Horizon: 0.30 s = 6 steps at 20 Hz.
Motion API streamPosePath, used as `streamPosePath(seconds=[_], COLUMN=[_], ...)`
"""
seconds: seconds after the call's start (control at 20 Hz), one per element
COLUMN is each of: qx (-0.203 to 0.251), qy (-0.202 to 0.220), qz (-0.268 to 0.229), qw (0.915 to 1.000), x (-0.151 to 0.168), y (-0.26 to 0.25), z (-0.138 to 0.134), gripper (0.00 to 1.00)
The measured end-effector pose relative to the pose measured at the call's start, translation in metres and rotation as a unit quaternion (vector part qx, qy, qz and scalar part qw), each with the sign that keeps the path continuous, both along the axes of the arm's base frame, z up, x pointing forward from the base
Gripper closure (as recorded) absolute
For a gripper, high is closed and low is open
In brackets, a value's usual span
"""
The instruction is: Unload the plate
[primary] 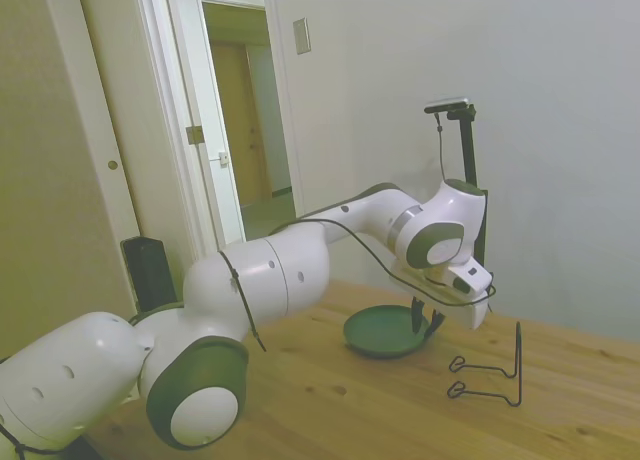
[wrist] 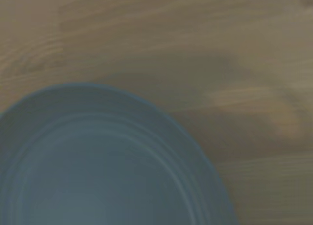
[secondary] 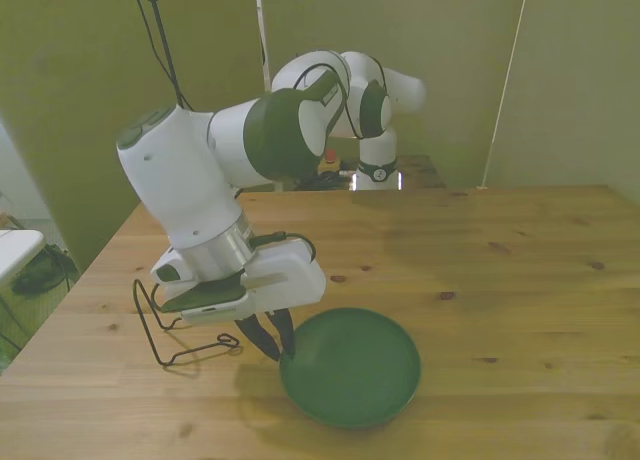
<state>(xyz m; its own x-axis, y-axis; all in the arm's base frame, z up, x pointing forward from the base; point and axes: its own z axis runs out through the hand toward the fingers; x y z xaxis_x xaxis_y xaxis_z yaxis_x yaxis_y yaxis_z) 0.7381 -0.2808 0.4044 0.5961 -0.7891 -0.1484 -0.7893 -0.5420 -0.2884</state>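
Observation:
The plate (secondary: 355, 370) is round, dark green and shallow, and is near the table's front edge in the front view. In the side view the plate (primary: 380, 332) is held just off the wood. My gripper (secondary: 277, 345) points down at the rim on the front view's left. One dark finger stands inside the rim and the other outside, closed on it. The side view shows the gripper (primary: 427, 325) at the rim nearest the wire stand. The wrist view holds a blurred part of the plate (wrist: 107, 176) over wood grain.
A thin black wire stand (secondary: 170, 325) sits on the table just to the front view's left of the gripper, and shows as the wire stand (primary: 492, 370) in the side view. The wooden table (secondary: 500, 260) stretches away to the front view's right.

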Motion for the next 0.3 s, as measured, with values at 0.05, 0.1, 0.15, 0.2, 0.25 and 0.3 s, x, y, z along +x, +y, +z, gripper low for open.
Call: streamPosePath(seconds=[0.05,0.1,0.15,0.2,0.25,0.3], qx=[0.001,0.003,0.005,0.007,0.010,0.011], qy=[-0.007,-0.014,-0.018,-0.022,-0.026,-0.028], qz=[0.004,0.011,0.017,0.024,0.030,0.036], qw=[1.0000,0.9998,0.9997,0.9994,0.9992,0.9989], x=[-0.002,-0.007,-0.011,-0.016,-0.022,-0.029], y=[0.004,0.010,0.016,0.022,0.028,0.034], z=[0.019,0.044,0.066,0.087,0.107,0.126], gripper=[0.00,0.00,0.00,0.00,0.00,0.00])
